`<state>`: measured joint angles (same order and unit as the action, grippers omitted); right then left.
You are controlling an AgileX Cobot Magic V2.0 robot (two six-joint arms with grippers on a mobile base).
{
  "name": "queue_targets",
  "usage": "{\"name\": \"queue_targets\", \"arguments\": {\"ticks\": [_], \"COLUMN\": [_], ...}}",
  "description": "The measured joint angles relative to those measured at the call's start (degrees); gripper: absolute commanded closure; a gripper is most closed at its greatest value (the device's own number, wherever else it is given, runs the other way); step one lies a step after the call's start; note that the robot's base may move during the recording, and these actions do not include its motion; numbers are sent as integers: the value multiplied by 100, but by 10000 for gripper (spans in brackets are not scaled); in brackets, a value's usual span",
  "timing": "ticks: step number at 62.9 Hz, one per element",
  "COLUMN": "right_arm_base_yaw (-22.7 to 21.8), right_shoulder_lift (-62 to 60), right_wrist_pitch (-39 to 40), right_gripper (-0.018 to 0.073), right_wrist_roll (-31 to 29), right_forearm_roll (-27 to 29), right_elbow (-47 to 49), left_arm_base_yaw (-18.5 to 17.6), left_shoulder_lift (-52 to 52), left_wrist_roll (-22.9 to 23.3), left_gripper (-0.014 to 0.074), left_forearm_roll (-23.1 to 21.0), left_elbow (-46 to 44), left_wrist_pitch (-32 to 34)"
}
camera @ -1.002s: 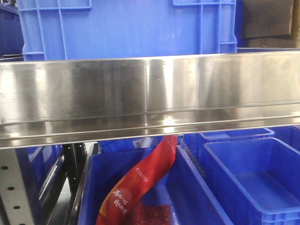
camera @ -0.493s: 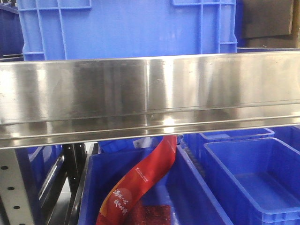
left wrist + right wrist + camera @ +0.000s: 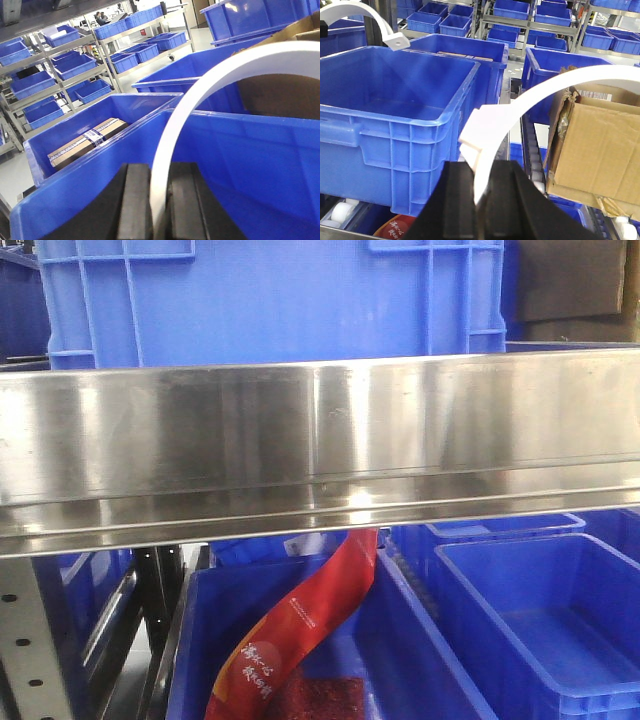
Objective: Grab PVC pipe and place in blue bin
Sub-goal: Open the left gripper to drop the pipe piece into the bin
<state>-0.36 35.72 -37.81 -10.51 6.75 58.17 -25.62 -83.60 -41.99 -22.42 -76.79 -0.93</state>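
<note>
Left tool [image 3: 159, 192]: pressed together on the PVC pipe [image 3: 200, 85], a white arc rising from between my pads and bending right. I hold it by one end, I judge, so the bow clears the bin walls.
Right tool [image 3: 482, 192]: pinching a second PVC pipe [image 3: 540, 90] the same way, by its end.
Blue bin [image 3: 350, 122]: open, just ahead-left of my right tool, and the likely drop spot.
Stage: both pieces aloft, neither yet inside.
Cardboard box [image 3: 600, 150]: torn, to the right, behind the arc.
Taped carton [image 3: 85, 142]: lying in a neighbouring bin, seen from my left wrist.
Shelving racks [image 3: 50, 65]: farthest back, stacked with smaller bins.
</note>
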Motion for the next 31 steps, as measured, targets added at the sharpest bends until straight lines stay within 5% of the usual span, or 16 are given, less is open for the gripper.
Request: {"name": "queue_targets", "arguments": {"ticks": [16,31], "right_arm_base_yaw": [0,0], "right_shoulder_lift": [0,0], "right_wrist_pitch": [-14,-43], "right_gripper": [727,727], "right_wrist_roll": [0,0], "right_forearm_roll": [0,0], "right_elbow": [0,0], "left_arm_base_yaw": [0,0], "left_shoulder_lift": [0,0], "left_wrist_roll": [0,0], "left_gripper": [438,477], "left_forearm_roll": [63,63], "left_elbow": [0,-10], "left_wrist_pitch": [13,39]}}
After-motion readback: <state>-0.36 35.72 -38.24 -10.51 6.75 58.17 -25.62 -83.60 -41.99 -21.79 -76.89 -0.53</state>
